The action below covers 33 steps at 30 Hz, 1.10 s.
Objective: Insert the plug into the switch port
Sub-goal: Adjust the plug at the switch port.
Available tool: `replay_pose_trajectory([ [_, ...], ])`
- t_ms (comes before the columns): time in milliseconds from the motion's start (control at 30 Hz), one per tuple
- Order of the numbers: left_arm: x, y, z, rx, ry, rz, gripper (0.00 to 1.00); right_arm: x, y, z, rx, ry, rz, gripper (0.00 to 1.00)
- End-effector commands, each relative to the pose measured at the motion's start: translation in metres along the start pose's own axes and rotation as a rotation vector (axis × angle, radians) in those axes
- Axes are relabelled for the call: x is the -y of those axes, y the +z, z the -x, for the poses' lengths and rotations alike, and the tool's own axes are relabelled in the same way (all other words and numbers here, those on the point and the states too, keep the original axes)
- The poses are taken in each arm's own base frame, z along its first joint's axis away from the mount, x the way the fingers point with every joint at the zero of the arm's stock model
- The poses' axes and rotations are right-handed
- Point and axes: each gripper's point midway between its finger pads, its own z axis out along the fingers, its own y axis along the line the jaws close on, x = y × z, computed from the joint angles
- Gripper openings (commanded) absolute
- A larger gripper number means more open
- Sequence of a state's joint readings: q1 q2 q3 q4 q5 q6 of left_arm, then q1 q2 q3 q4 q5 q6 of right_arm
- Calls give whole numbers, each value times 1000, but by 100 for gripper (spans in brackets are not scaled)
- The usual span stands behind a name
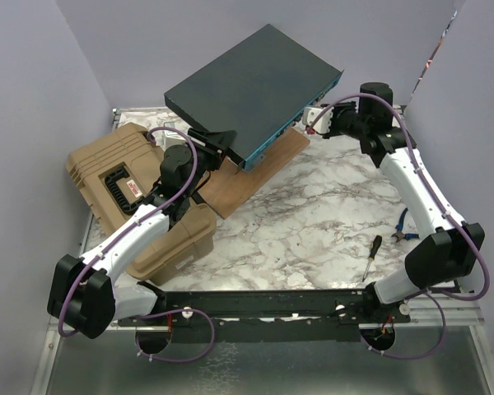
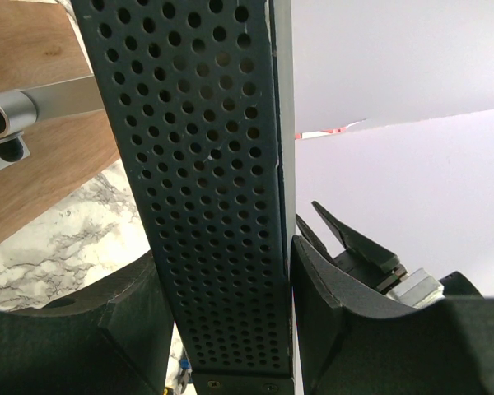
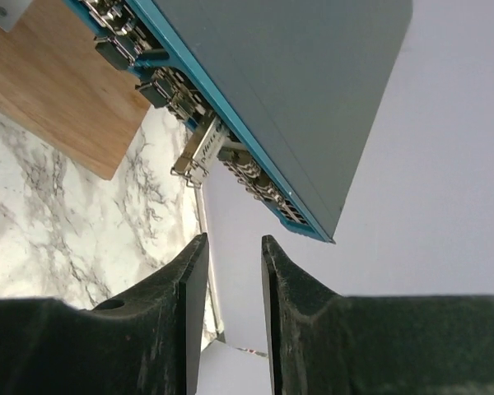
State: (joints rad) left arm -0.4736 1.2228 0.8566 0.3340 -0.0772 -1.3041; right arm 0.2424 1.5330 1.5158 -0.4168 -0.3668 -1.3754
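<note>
- A tan ribbed case lies at about nine o'clock on the marble table; the left arm reaches over it.
- The left gripper is clenched on the switch. In its wrist view the perforated side wall stands between both fingers, which press against it.
- The switch sits toward twelve o'clock, lifted and tilted, with its teal front face turned toward four o'clock.
- A wooden board lies under the switch's near edge, flat on the marble.
- The plug, a small silver metal piece, sticks out of one port in the teal face.
- The right gripper hangs at about two o'clock, just off the front face. Its claw is released: the jaws stand apart with nothing between them, short of the plug and not touching it.
- A screwdriver lies at about four o'clock.
- Blue-handled pliers lie just beside the right forearm, near the screwdriver.
</note>
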Motion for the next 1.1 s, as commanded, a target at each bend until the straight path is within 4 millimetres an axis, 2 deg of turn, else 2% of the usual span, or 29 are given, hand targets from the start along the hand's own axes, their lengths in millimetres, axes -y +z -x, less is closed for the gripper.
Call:
replay_pose_trajectory([
  [0,30,-21,2,-7,53,-75,0,3,-12,5,22,45,-39,35],
  [333,32,-21,3,-7,52,-80,0,0,-7,21,187,452,-194,40],
  [367,32,-21,3,-6,51,-80,0,-8,-5,21,208,476,-202,41],
  [600,32,-21,3,-6,51,-80,0,-22,-4,26,309,446,-299,41],
  [833,32,-20,2,-7,49,-79,0,-14,-1,19,319,402,-396,41],
  [1067,32,-19,2,-6,48,-78,0,-13,9,19,330,387,-378,41],
])
